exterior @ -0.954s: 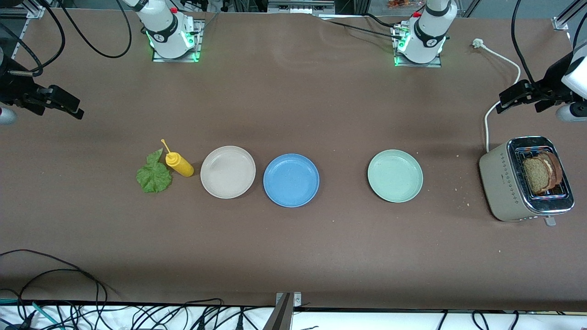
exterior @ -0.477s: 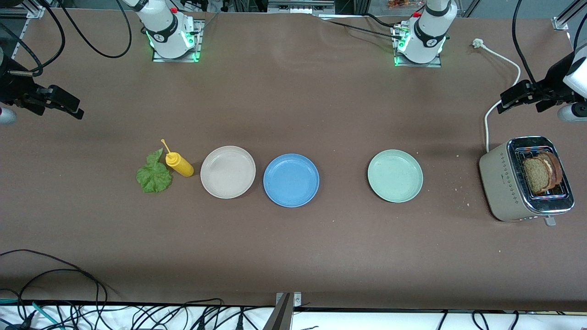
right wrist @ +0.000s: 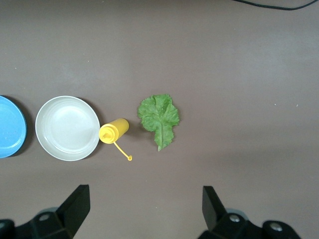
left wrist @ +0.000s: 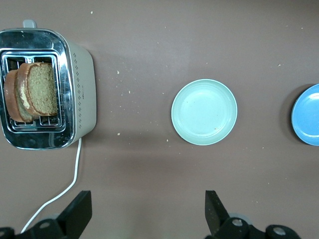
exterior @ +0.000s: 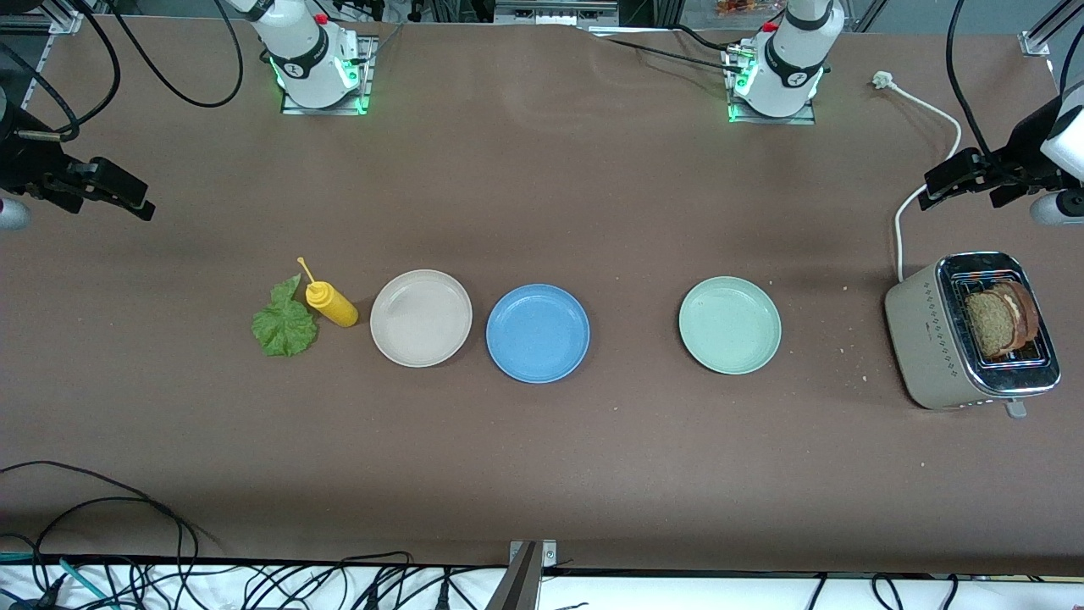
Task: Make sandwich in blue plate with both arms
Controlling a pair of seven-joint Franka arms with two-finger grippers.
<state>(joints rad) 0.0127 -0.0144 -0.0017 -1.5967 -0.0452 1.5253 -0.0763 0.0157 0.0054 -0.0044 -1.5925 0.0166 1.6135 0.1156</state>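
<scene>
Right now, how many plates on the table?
3, in a row: the beige plate beside the yellow mustard bottle toward the right arm's end, the blue plate next to it, the pale green plate toward the toaster. None looks hidden.

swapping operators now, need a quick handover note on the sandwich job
Left gripper: open, empty, up over the table by the toaster.
Right gripper: open, empty, up over the table by the lettuce leaf.
Both bread slices sit in the toaster. Blue plate has nothing on it.
Done: nothing. Left: bread, lettuce, bread onto the blue plate.
</scene>
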